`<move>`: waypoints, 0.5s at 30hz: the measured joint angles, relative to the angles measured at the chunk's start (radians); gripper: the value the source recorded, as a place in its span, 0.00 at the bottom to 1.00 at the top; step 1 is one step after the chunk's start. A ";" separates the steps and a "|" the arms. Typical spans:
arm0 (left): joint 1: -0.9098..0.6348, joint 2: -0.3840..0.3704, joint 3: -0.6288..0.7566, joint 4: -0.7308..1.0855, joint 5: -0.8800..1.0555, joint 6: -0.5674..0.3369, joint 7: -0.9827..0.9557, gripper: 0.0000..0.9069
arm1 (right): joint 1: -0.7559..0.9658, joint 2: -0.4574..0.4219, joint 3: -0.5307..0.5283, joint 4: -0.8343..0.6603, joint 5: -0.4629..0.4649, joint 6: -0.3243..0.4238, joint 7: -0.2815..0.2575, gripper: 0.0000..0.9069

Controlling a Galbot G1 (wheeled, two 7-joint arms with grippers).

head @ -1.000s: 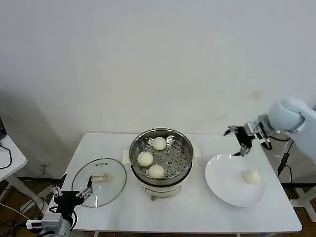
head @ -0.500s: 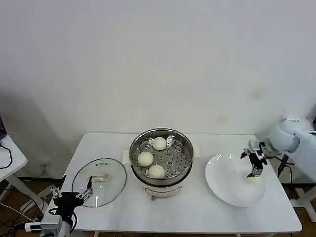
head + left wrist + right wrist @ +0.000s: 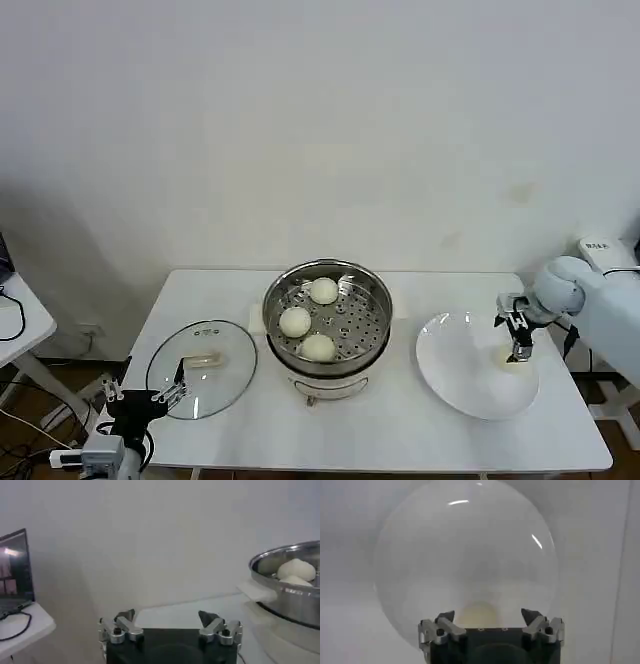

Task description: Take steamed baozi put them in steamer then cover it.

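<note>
The right gripper (image 3: 517,342) hangs low over the white plate (image 3: 450,375), pointing down with its jaws spread wide; in the right wrist view its two fingertips (image 3: 445,616) stand well apart, and the last steamed baozi (image 3: 479,615) lies on the plate (image 3: 420,570) between and just beyond them, not yet clasped. From the head view that bun (image 3: 508,358) sits directly under the gripper, toward the plate's outer side. Off toward the table's middle from this gripper stands the steamer (image 3: 327,345), its perforated tray holding three baozi (image 3: 294,321), which lie apart from one another on the holes. Farther still on that side lies the glass lid (image 3: 200,367), flat on the white table (image 3: 370,430), close beside the pot. The left gripper (image 3: 143,397) waits at the table's near left corner, just beside the lid's edge, its jaws also held open; ahead of it the left wrist view shows the steamer's rim (image 3: 280,562) with buns rising above it.
</note>
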 measured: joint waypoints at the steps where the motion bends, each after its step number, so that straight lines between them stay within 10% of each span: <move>1: -0.002 0.000 0.000 0.003 0.001 0.000 0.000 1.00 | -0.002 0.000 0.000 -0.004 -0.003 0.001 0.000 1.00; 15: -0.006 0.004 -0.001 0.017 0.002 0.000 0.001 1.00 | -0.043 0.020 0.024 -0.065 -0.034 0.030 -0.003 1.00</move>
